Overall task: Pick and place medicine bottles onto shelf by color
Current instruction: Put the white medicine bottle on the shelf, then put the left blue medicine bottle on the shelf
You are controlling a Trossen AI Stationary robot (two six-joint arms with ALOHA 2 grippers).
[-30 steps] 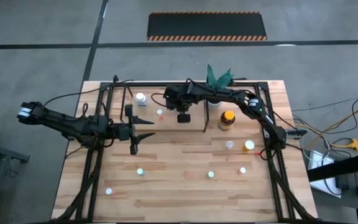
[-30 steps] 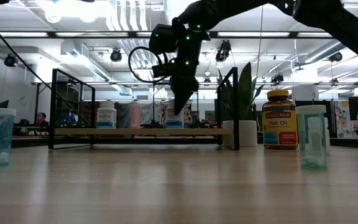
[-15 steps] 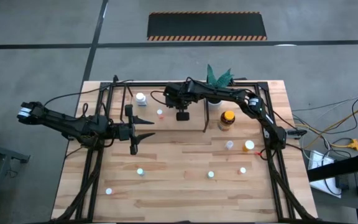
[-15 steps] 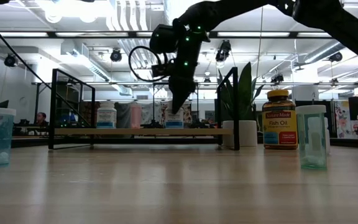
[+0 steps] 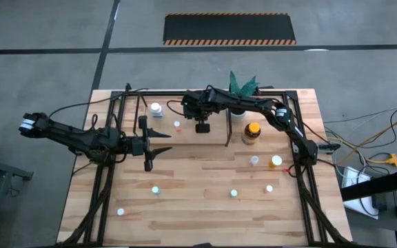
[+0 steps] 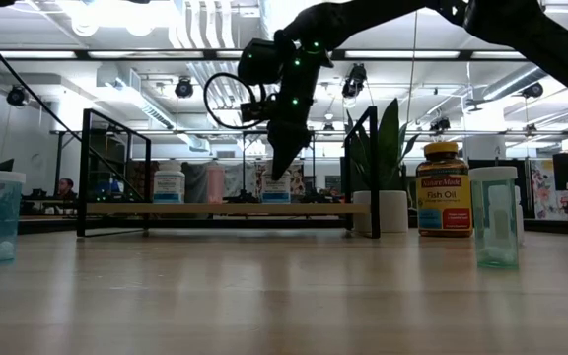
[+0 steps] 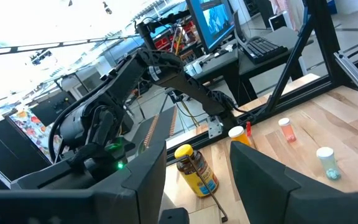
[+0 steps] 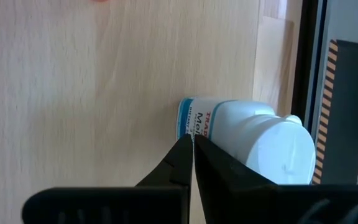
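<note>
right gripper [image 6: 282, 168]: fingers pressed together, empty, hanging over the shelf [image 6: 116, 208], tips just above a white-capped bottle [image 8: 247, 140]
left gripper [image 5: 158, 149]: jaws apart, empty, over the table's left side
amber bottle [image 6: 444, 189]: upright on table beside the plant pot [image 6: 390, 209]
small bottles: scattered on the table's near side

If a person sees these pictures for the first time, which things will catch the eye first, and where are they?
The right gripper hangs with shut fingers above the shelf at the table's far side, close to a white-capped bottle standing there. The large amber bottle with its yellow cap stands to the right of the shelf, near the green plant. The left gripper waits open over the table's left half.
</note>
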